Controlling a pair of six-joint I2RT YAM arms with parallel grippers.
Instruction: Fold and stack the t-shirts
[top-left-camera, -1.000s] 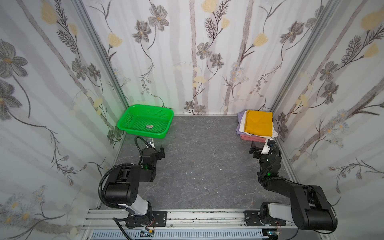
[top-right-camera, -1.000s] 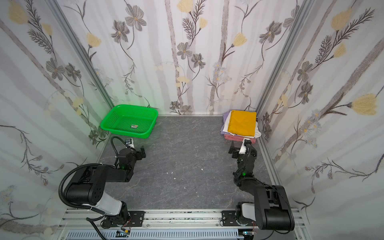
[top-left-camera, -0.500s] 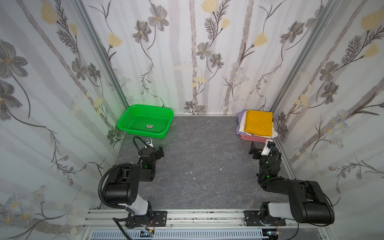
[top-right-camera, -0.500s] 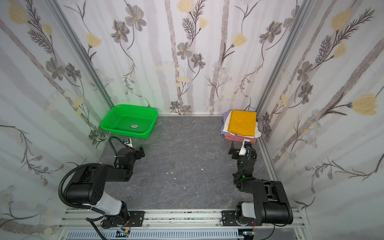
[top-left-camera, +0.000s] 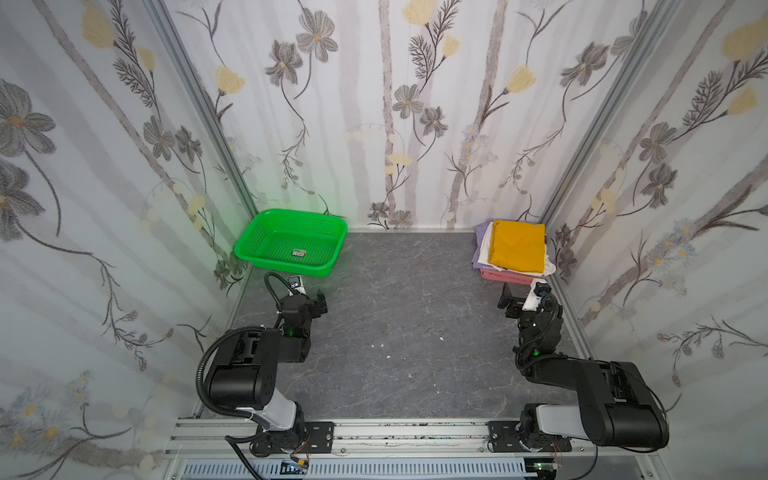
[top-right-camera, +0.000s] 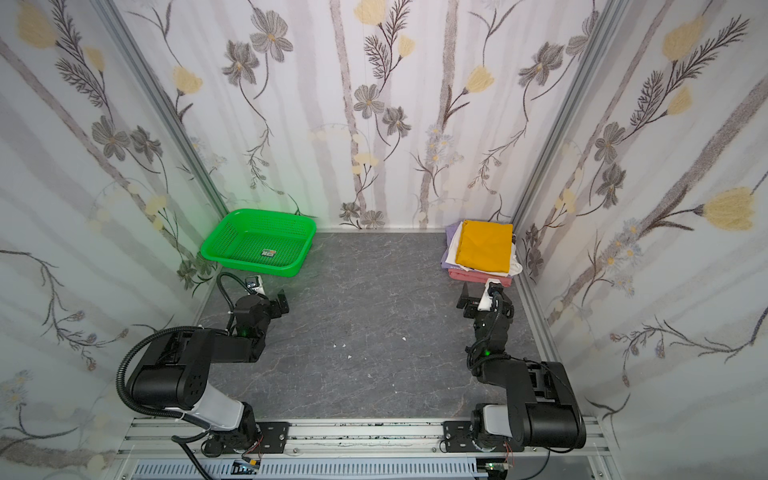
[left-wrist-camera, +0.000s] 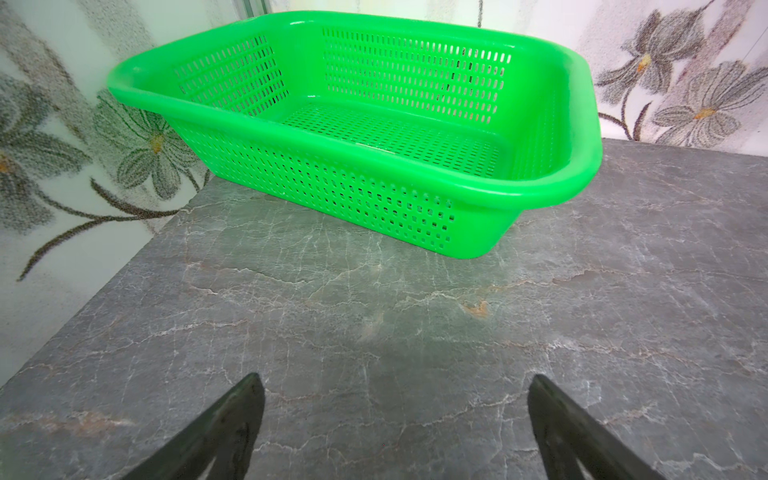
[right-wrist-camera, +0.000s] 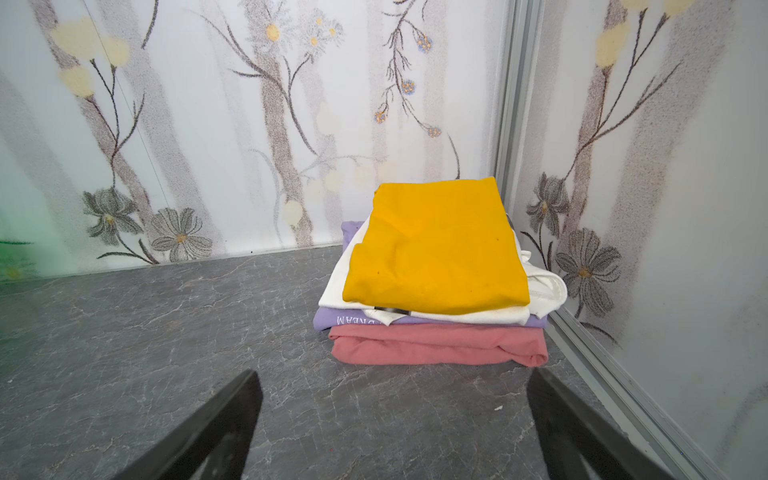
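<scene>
The t-shirts lie folded in one stack in the back right corner, seen in both top views. The mustard-yellow one (top-left-camera: 517, 245) (top-right-camera: 484, 247) (right-wrist-camera: 436, 249) is on top. Under it come the white one (right-wrist-camera: 336, 286), the lavender one (right-wrist-camera: 328, 321) and the salmon-pink one (right-wrist-camera: 436, 349) at the bottom. My right gripper (top-left-camera: 523, 291) (top-right-camera: 480, 291) (right-wrist-camera: 395, 374) stands open and empty just in front of the stack, a short gap from the pink shirt. My left gripper (top-left-camera: 305, 297) (top-right-camera: 269, 297) (left-wrist-camera: 395, 378) is open and empty, low over the table and facing the basket.
A bright green perforated basket (top-left-camera: 249, 253) (top-right-camera: 216, 253) (left-wrist-camera: 374, 141) stands at the back left with only a small label (top-left-camera: 298, 252) inside. Flowered walls close in three sides. A metal rail (right-wrist-camera: 615, 374) runs along the right wall beside the stack.
Both arms have shifted only slightly, the right arm's links folding a little. Both grippers stay open and the stack has not moved.
</scene>
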